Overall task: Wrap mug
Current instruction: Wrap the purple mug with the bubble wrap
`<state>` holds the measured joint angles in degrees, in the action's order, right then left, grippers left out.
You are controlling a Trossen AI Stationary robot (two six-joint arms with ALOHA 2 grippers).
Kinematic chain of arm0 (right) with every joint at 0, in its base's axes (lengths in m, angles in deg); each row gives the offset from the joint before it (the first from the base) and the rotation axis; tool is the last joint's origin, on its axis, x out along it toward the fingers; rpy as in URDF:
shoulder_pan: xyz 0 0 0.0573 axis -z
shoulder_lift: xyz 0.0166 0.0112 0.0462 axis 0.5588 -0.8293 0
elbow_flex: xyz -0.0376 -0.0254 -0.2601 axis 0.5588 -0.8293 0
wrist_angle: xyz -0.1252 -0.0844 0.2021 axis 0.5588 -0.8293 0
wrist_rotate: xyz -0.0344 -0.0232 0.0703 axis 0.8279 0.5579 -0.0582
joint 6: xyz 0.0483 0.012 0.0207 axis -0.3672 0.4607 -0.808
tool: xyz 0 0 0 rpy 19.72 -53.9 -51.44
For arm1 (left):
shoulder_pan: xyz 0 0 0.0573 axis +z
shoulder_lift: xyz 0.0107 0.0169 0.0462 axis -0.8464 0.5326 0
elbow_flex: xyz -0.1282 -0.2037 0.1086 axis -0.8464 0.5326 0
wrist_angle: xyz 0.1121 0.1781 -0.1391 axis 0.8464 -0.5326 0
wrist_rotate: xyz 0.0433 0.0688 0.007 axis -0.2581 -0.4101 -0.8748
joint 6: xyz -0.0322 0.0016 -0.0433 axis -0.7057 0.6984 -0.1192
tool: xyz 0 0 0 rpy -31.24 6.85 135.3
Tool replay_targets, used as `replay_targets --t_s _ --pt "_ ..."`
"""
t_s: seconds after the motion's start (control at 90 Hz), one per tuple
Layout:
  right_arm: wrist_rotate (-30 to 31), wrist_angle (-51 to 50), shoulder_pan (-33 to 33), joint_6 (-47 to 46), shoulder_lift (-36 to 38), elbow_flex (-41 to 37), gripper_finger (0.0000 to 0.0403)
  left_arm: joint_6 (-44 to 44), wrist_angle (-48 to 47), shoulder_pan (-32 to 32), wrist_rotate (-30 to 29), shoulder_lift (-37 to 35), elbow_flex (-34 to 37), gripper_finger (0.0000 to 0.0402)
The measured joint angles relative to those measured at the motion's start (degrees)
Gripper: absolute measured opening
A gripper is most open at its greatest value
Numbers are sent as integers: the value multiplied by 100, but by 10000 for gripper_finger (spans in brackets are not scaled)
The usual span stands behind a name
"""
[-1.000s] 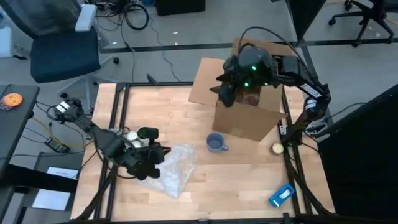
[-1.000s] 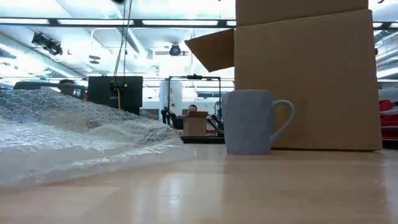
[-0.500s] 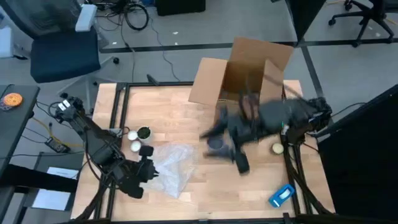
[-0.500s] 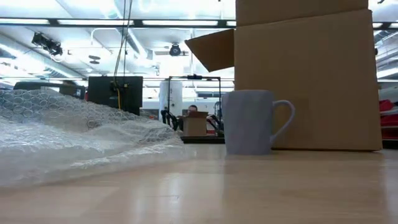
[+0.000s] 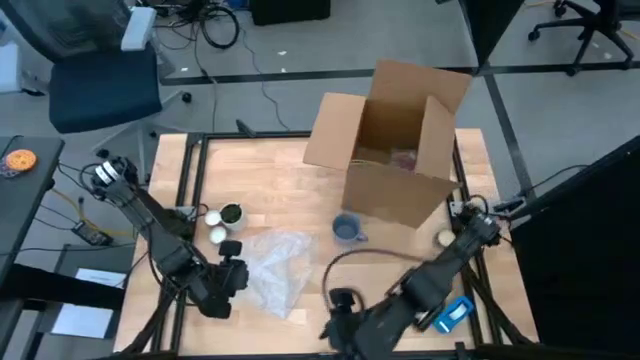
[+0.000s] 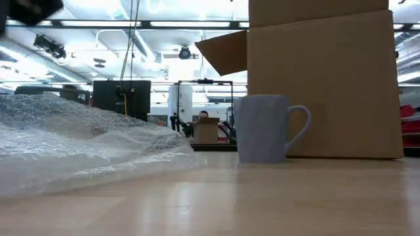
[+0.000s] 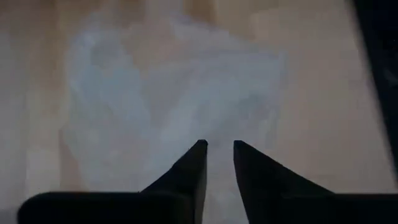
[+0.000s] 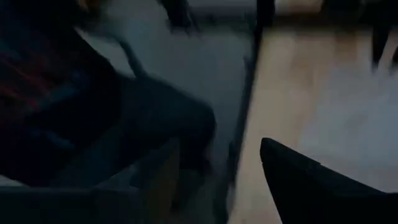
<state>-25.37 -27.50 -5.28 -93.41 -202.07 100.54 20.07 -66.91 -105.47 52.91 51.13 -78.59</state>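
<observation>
Since a second ago the right tool [image 5: 338, 328] has swung from the open brown cardboard box [image 5: 395, 150] to the surface's [image 5: 300, 180] near edge, fingers unclear, the left tool [image 5: 228, 283], fingers slightly apart, still hovers over the crumpled clear bubble wrap [image 5: 277, 265], so the grey-blue ceramic mug [image 5: 346, 229] before the box stays unwrapped.

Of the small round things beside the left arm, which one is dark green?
The dark green round object, farthest from the table's left edge; the two small white balls beside it are pale.
</observation>
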Motion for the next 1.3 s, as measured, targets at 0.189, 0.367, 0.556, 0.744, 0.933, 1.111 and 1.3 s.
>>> replay_targets --t_s 0.189,0.367,0.556,0.744,0.933,1.111,1.3 --pt "-6 -1000 232 -1066 -400 0 184 -430 -52 145 -18 -4 59 127" --pt "-97 -1489 439 -1377 -453 -65 174 -1161 -67 242 48 73 59 168" --pt "-266 -1526 500 -1321 -443 -81 169 -1477 -131 320 -199 351 59 190" --pt "-463 -1528 462 -1370 -442 -81 169 -1515 -117 709 -71 703 59 193" --pt "240 -1526 325 -1362 -442 -81 166 -1471 243 1183 -563 1184 59 179" --pt "922 -1537 226 -1215 -442 -79 161 -721 1587 1352 -602 1599 59 71" --pt "1230 -1539 204 -1160 -442 -81 157 -322 2522 1453 -580 1926 57 6"
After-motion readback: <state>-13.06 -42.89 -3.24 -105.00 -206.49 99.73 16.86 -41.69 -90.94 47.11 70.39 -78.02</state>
